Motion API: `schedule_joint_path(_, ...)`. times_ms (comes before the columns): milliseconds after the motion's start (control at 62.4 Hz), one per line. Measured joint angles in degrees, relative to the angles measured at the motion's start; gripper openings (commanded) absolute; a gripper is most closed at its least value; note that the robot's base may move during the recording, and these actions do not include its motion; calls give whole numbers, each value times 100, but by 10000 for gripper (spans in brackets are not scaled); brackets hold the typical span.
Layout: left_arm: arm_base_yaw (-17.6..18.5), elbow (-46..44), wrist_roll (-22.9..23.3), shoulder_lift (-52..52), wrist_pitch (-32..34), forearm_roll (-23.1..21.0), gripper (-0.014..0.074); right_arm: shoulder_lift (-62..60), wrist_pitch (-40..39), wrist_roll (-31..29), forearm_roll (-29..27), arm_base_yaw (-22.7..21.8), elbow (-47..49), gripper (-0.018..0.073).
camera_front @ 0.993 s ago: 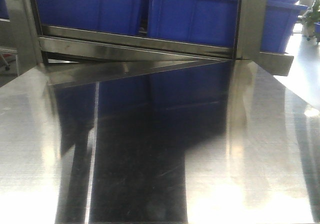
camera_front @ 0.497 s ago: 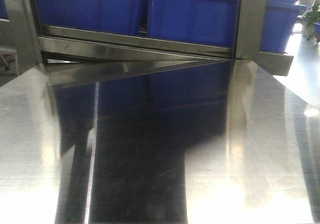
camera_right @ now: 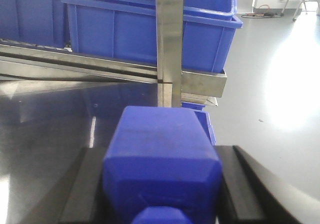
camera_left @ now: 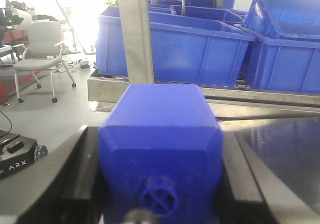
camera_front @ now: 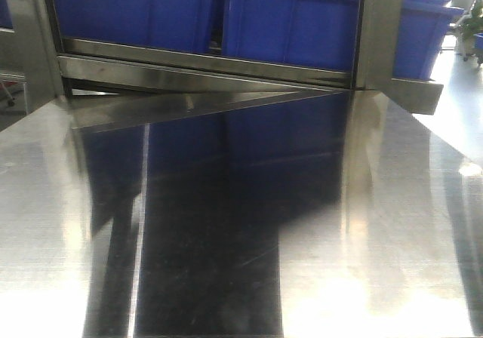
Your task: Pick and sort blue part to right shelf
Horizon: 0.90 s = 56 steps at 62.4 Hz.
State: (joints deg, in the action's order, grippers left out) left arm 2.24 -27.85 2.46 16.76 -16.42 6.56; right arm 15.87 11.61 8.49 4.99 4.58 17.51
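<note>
We see the broad steel table (camera_front: 392,225) filling most of the front view, its polished top mirroring the blue above it. At its far edge stands the right shelf (camera_front: 204,65), a stainless rack with a flat front rail and an upright post, and deep blue bins (camera_front: 287,21) sit side by side on it. In the left wrist view an office chair (camera_left: 42,49) stands on the floor off to the side. In the right wrist view the blue part (camera_right: 162,139) is held in the air just before the shelf's post. It lies between the black fingers (camera_right: 82,184) of the right gripper (camera_right: 161,151), whose jaws are clamped on its sides, its narrow cap toward the camera. The left gripper (camera_left: 160,134) grasps a squatter blue block (camera_left: 160,159) the same way, though the contact sits low in the frame, so the grip only appears firm to us. Smallest is that block's tiny cross-marked knob (camera_left: 159,198).
</note>
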Motion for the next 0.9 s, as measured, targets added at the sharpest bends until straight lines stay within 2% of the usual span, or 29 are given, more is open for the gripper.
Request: schedule_joint_path(897, 0, 0, -5, 0, 0, 0, 279, 0, 0, 0, 0, 0, 0, 440)
